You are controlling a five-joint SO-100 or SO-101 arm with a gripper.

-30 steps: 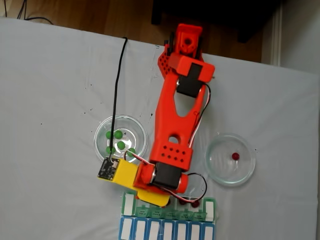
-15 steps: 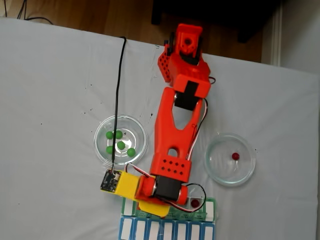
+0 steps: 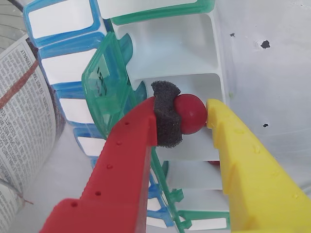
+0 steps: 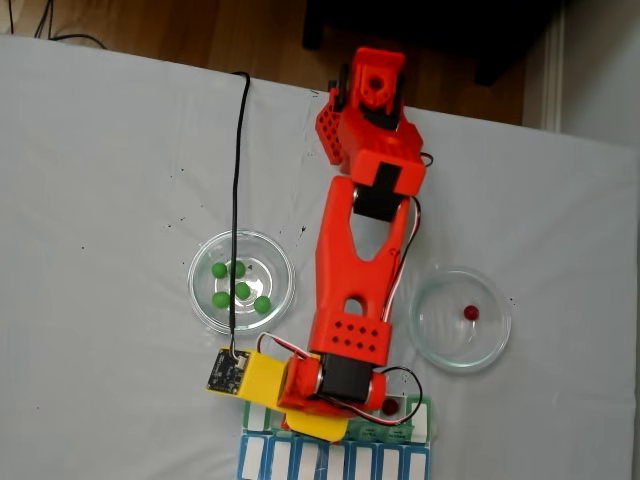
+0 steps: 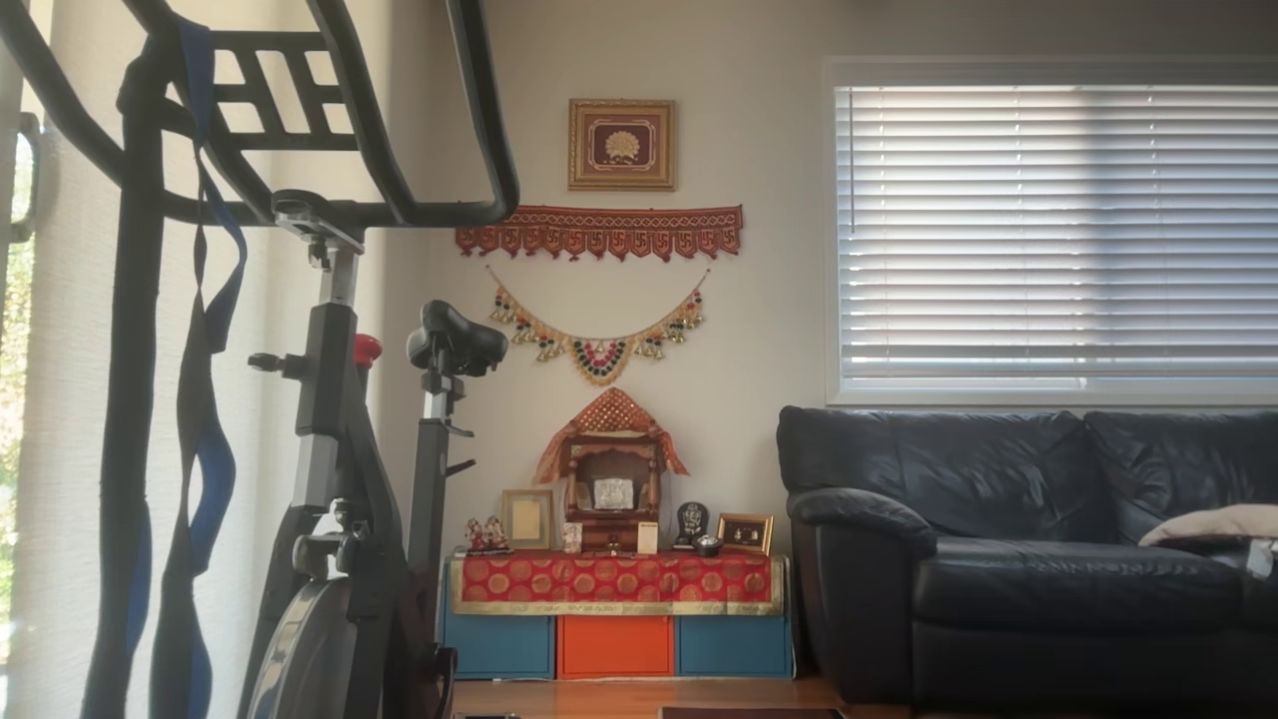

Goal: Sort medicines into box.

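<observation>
In the wrist view my gripper (image 3: 194, 116) is shut on a dark red medicine ball (image 3: 190, 114), pinched between the red finger's black foam pad (image 3: 167, 119) and the yellow finger (image 3: 243, 165). It hangs just above an open white compartment (image 3: 194, 85) of the box (image 3: 160, 29), beside a raised green lid (image 3: 104, 90). In the fixed view the red arm (image 4: 350, 290) reaches over the box (image 4: 335, 440) at the table's bottom edge. A red ball (image 4: 390, 407) lies in a compartment. Several green balls (image 4: 240, 288) lie in the left dish (image 4: 205, 300), one red ball (image 4: 470, 313) in the right dish (image 4: 435, 335).
A black cable (image 4: 236, 200) runs across the white cloth (image 4: 100, 200) to the wrist camera board (image 4: 226, 372). Printed paper (image 3: 19, 121) lies left of the box in the wrist view. The other view shows a room with an exercise bike (image 5: 339, 449) and a sofa (image 5: 1028, 549).
The arm has stretched further towards the box, carrying the gripper lower in the fixed view and clear of the left dish.
</observation>
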